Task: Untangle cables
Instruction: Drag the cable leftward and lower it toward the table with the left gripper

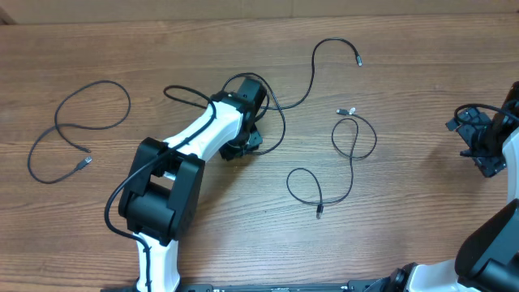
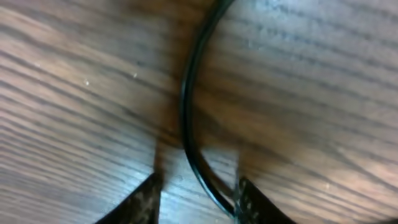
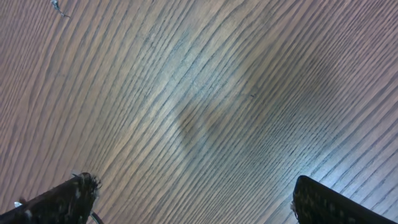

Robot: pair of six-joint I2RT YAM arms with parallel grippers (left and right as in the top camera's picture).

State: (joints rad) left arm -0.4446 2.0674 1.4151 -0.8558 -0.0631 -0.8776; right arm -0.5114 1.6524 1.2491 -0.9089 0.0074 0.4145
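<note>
Brown wood-grain desk point(image 1: 405, 243) carries three thin black cables, lying apart from one another in the overhead view. The left cable point(image 1: 128, 105) curls alone toward the left edge, and the right cable point(image 1: 352, 174) lies in two loops right of centre. The middle cable point(image 1: 313, 77) arcs from its plug near the top edge down to the left end effector point(image 2: 196, 190). From above, that arm's own body hides the fingers. Its wrist view shows them point(image 2: 148, 196) low over the desk and moderately apart, with the middle cable running between them. The cable lies close against the finger on the picture's right; it is not pinched, and blur hides whether it touches. The right end effector point(image 3: 194, 190) is spread wide over bare wood and holds nothing. In the overhead view it sits near the desk's right edge, well apart from every cable. Its wrist view catches only something small in the top left corner, and what it is or whether it belongs to a cable cannot be told there.
</note>
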